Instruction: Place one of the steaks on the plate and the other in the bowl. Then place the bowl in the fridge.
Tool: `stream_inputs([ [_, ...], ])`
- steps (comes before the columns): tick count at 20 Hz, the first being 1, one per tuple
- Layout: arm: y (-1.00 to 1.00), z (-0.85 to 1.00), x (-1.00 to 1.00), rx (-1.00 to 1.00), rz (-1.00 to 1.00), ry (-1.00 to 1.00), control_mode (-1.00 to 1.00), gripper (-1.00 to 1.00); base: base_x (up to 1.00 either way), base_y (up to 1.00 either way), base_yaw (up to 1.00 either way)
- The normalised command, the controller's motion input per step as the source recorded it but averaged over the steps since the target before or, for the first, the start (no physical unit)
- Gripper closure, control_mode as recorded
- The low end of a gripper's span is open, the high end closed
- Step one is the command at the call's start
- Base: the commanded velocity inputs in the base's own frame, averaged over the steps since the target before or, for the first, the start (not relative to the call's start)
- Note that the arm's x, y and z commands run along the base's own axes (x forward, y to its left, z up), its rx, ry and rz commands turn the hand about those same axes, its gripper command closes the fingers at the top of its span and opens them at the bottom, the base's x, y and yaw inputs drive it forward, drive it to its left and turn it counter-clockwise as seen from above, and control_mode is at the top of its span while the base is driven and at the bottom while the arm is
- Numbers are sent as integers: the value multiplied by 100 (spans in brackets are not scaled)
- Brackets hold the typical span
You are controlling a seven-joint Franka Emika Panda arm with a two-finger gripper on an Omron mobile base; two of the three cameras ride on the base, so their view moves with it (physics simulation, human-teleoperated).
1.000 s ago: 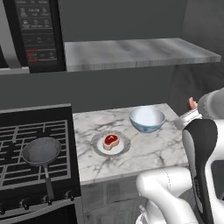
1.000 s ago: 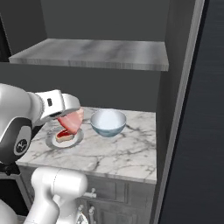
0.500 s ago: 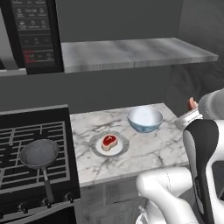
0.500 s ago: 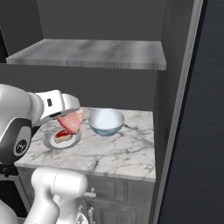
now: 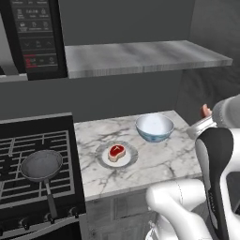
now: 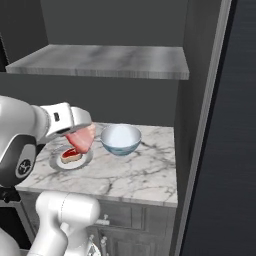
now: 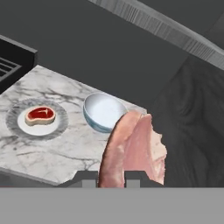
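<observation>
Hiding its own fingertips, gripper clamped on pale pink steak, bowl rim partly covered.

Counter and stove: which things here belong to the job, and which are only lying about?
Job:
- red steak on the plate
- pink steak held in the hand
- bowl, nothing in it
- fridge at the right

Lying about:
- pan on the stove
- microwave
- shelf

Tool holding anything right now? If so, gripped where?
Yes. The tool is shut on the pale pink steak, pinching one end; the rest of the steak sticks out from the tips, clear of the counter.
</observation>
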Motion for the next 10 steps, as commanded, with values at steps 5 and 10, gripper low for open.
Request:
stream_inputs([
  [5, 2, -6, 7, 0, 6, 0, -100, 100, 0, 0, 0],
  [10, 3, -20, 36, 0, 5, 0, -100, 100, 0, 0, 0],
])
